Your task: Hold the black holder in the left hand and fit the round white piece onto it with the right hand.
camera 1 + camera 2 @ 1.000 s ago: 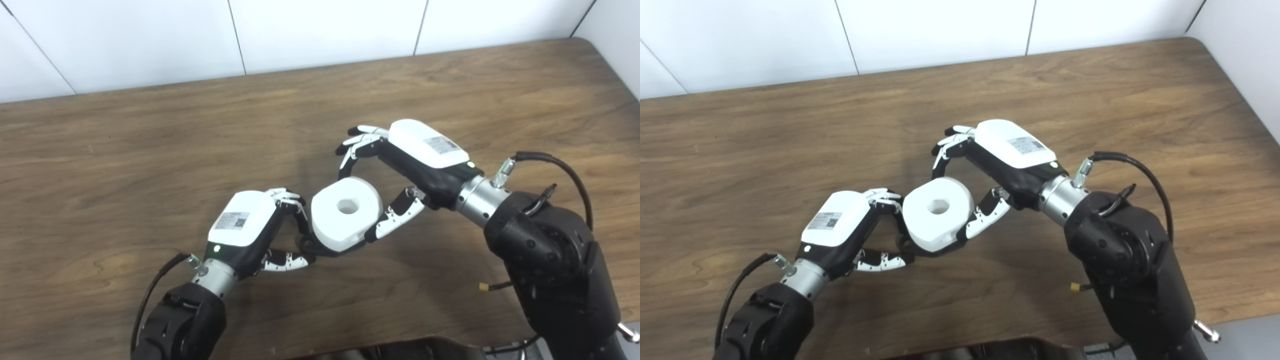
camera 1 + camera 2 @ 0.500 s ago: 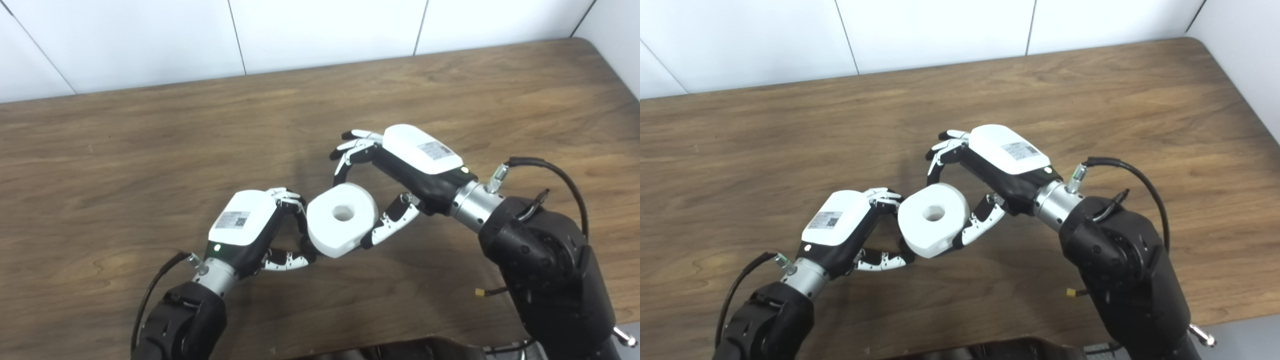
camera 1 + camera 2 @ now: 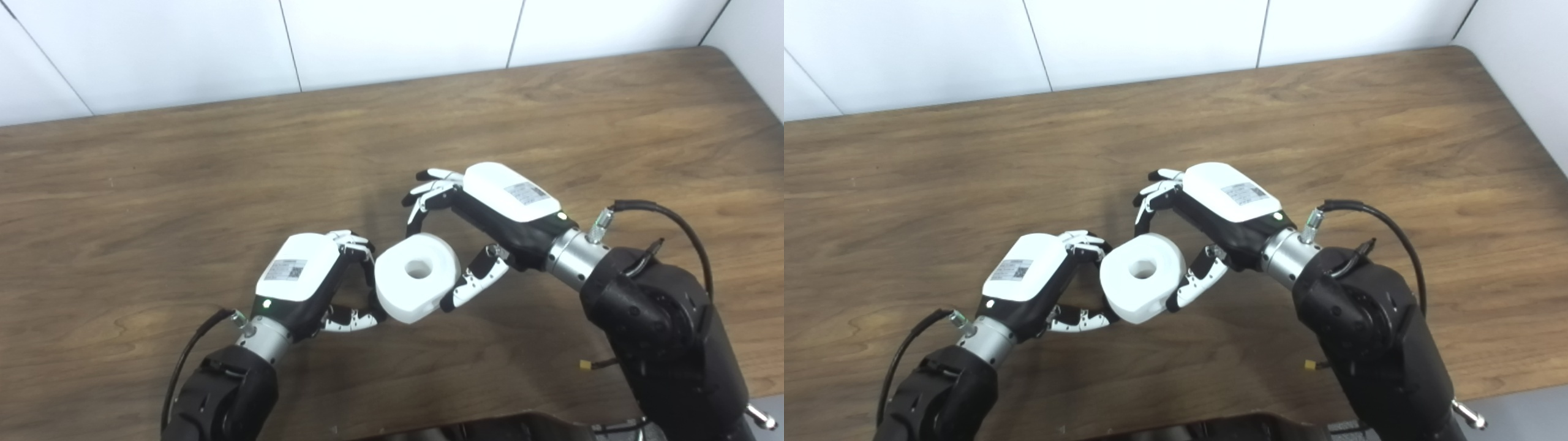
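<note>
- White round piece point(image 3: 418, 277) sits right between my two hands, held above the brown wooden bench point(image 3: 184, 177), its centre hole facing up toward the head cameras.
- My right hand point(image 3: 490, 211) is holding it: thumb pressed against the near right side of the piece, one finger curled down to its far edge.
- My left hand point(image 3: 306, 278) is curled in from the left, fingertips touching or just beside the piece's left rim, thumb stretched out low underneath it.
- Black holder: I can only make out a dark sliver at the lower left edge of the white piece, tucked between my left hand's fingers and thumb. I can't tell its shape from here, nor whether the piece is seated on it.
- I read the left hand as closed on that dark part, though most of it is hidden behind the white piece.
- Both arms come up from the bottom edge, wrists angled toward each other over the middle of the bench.
- White panelled wall point(image 3: 398, 37) runs behind the far edge of the bench.
</note>
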Robot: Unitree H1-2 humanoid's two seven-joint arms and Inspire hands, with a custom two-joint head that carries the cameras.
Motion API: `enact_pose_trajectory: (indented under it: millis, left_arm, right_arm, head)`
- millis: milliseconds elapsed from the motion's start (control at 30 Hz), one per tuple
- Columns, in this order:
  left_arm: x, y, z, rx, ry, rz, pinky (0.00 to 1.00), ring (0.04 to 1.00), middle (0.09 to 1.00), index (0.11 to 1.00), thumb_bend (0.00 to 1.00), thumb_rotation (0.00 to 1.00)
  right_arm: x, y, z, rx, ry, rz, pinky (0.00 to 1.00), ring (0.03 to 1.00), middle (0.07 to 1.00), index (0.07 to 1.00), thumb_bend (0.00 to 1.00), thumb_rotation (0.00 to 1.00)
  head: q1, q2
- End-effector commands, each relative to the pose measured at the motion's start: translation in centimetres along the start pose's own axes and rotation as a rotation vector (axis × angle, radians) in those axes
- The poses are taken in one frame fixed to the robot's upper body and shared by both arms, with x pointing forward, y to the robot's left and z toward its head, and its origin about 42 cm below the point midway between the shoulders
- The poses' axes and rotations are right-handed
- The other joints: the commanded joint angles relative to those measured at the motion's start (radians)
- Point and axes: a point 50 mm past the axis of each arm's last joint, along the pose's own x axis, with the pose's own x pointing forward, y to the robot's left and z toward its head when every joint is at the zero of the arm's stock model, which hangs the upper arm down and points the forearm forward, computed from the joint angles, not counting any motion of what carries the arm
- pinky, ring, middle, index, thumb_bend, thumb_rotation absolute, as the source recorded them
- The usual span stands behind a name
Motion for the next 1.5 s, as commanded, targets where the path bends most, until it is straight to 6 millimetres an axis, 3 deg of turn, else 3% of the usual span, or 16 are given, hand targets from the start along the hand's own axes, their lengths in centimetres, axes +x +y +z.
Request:
enact_pose_trajectory:
  millis: [0, 400, 433, 500, 600, 833, 1200, 1467]
  left_arm:
    - [-0.1, -0.8, -0.5, -0.005, 0.035, -0.068, 0.77, 0.855, 0.781, 0.487, 0.52, 0.06]
    - [-0.1, -0.8, -0.5, -0.005, 0.033, -0.067, 0.76, 0.855, 0.782, 0.487, 0.52, 0.06]
    - [-0.1, -0.8, -0.5, -0.005, 0.032, -0.068, 0.76, 0.856, 0.782, 0.487, 0.52, 0.06]
    - [-0.1, -0.8, -0.5, -0.006, 0.030, -0.068, 0.77, 0.856, 0.782, 0.487, 0.52, 0.06]
    - [-0.1, -0.8, -0.5, -0.006, 0.033, -0.068, 0.77, 0.855, 0.782, 0.487, 0.52, 0.06]
    - [-0.1, -0.8, -0.6, 0.001, 0.033, -0.069, 0.76, 0.854, 0.783, 0.487, 0.52, 0.06]
    - [-0.1, -0.8, -0.6, -0.001, 0.031, -0.071, 0.76, 0.855, 0.782, 0.487, 0.52, 0.06]
    - [0.0, -1.0, -0.8, -0.008, 0.032, -0.064, 0.76, 0.851, 0.775, 0.487, 0.52, 0.06]
  right_arm:
    - [0.0, -0.7, 0.6, -0.029, -0.034, -0.055, 0.78, 0.929, 0.805, 0.481, 0.52, 0.13]
    - [-0.1, -1.0, 0.8, -0.069, -0.039, -0.052, 0.77, 0.929, 0.812, 0.490, 0.52, 0.15]
    - [-0.1, -1.0, 0.9, -0.072, -0.038, -0.051, 0.78, 0.928, 0.812, 0.539, 0.72, 0.18]
    - [-0.2, -1.1, 1.0, -0.085, -0.035, -0.054, 0.80, 0.925, 0.814, 0.600, 0.92, 0.23]
    - [-0.3, -1.2, 1.1, -0.091, -0.030, -0.054, 0.84, 0.934, 0.826, 0.642, 0.99, 0.26]
    - [-0.4, -1.5, 1.1, -0.095, -0.020, -0.050, 0.90, 0.959, 0.858, 0.728, 1.00, 0.29]
    - [-0.5, -1.7, 1.2, -0.085, -0.003, -0.058, 0.90, 0.967, 0.882, 0.763, 1.00, 0.31]
    - [-0.7, -2.8, 1.3, -0.109, 0.009, -0.066, 0.94, 0.999, 0.953, 0.842, 1.00, 0.41]
  head:
    - [-0.001, 0.001]
    - [-0.003, 0.001]
    - [-0.003, 0.001]
    - [-0.003, 0.000]
    - [-0.003, 0.000]
    - [-0.004, -0.001]
    - [-0.003, -0.001]
    - [0.000, -0.011]
